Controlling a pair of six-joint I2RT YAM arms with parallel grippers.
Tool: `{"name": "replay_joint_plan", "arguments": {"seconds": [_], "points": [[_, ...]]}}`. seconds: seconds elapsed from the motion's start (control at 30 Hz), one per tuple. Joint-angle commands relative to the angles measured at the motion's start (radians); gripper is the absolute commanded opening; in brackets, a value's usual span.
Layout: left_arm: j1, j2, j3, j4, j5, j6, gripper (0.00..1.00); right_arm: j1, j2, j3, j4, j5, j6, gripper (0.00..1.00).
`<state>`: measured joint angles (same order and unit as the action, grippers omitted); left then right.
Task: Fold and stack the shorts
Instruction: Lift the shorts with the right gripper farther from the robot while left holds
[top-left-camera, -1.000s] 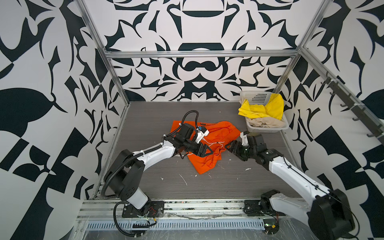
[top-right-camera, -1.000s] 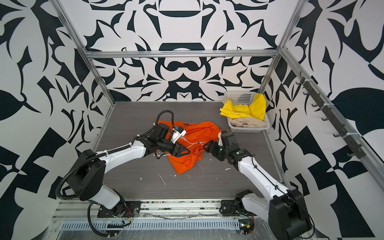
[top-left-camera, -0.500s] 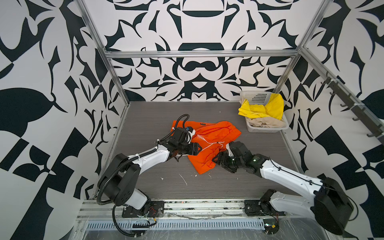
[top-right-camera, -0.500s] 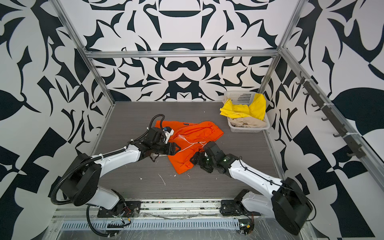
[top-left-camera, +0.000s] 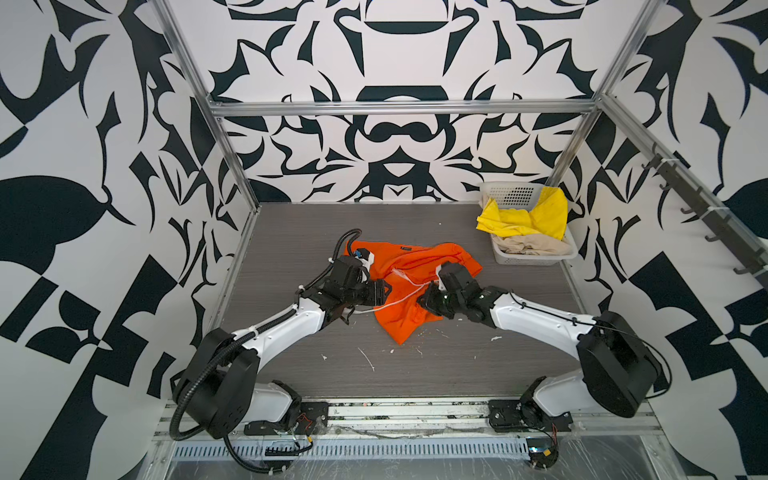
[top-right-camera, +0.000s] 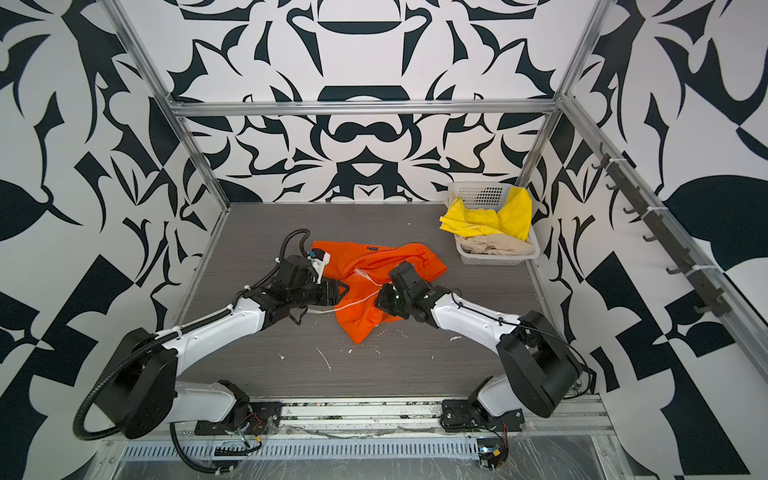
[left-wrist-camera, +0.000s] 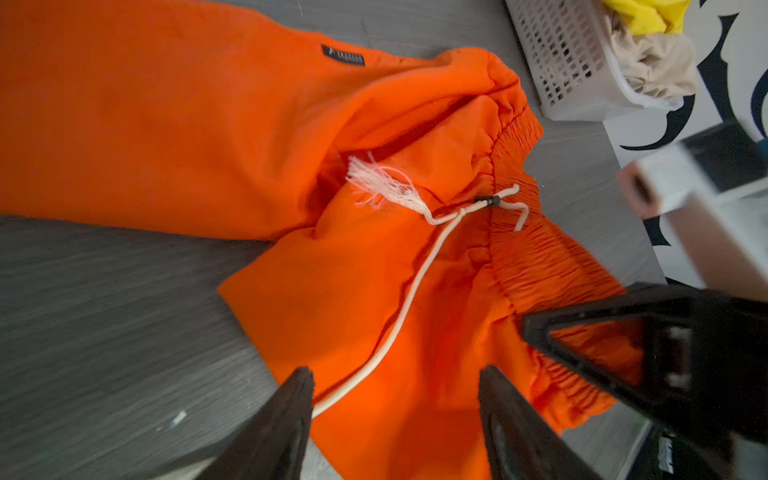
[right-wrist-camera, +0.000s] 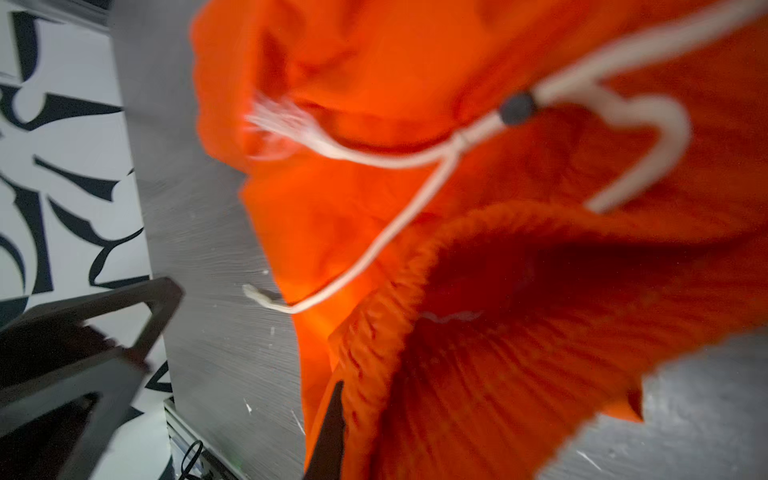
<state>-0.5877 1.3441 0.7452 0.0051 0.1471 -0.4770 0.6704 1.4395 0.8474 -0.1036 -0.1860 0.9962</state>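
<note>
The orange shorts (top-left-camera: 401, 324) are seen lying crumpled on the middle of the grey counter (top-left-camera: 415, 374) in both top views (top-right-camera: 357, 322). Their gathered waistband (right-wrist-camera: 478, 374) is clamped by the right tool (top-left-camera: 427, 301), whose jaws are closed tight on the cloth at the garment's near right side. In the right wrist view the elastic is bunched against one black finger (right-wrist-camera: 332, 419). The left tool (left-wrist-camera: 395, 374) is held low over the garment's left part with its jaws wide apart, and nothing is gripped by it. The white drawstring (left-wrist-camera: 415, 282) is laid across the orange cloth and ends just beside one of that tool's fingers; whether it is touched cannot be told. The yellow shorts (top-left-camera: 523, 216) are heaped on the beige shorts (top-left-camera: 534, 246) inside the white perforated basket (top-left-camera: 536, 261), which is set at the counter's far right corner, well apart from both tools.
</note>
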Motion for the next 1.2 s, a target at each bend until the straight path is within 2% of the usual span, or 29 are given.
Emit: {"name": "replay_joint_plan", "arguments": {"seconds": [0.0,0.17,0.3,0.47,0.6,0.87,1.17], "points": [[0.006,-0.062,-0.009,0.024,-0.061,0.037,0.68,-0.001,-0.068,0.234,-0.025,0.054,-0.150,0.05],[0.008,-0.172,-0.001,0.030,-0.100,0.103,0.69,-0.003,-0.048,0.518,-0.109,0.071,-0.293,0.01],[0.008,-0.238,0.005,0.029,-0.129,0.137,0.70,-0.002,-0.018,0.682,-0.134,0.087,-0.367,0.00],[0.008,-0.277,-0.001,0.031,-0.072,0.186,0.71,-0.003,0.037,0.870,-0.201,0.097,-0.447,0.00],[0.008,-0.285,-0.026,0.037,-0.072,0.224,0.71,-0.003,0.064,0.945,-0.224,0.088,-0.477,0.00],[0.008,-0.217,-0.045,0.038,-0.153,0.284,0.71,-0.002,0.094,1.101,-0.310,0.070,-0.516,0.00],[0.002,-0.184,-0.106,0.212,-0.077,0.284,0.70,-0.003,0.116,1.246,-0.346,0.127,-0.516,0.00]]}}
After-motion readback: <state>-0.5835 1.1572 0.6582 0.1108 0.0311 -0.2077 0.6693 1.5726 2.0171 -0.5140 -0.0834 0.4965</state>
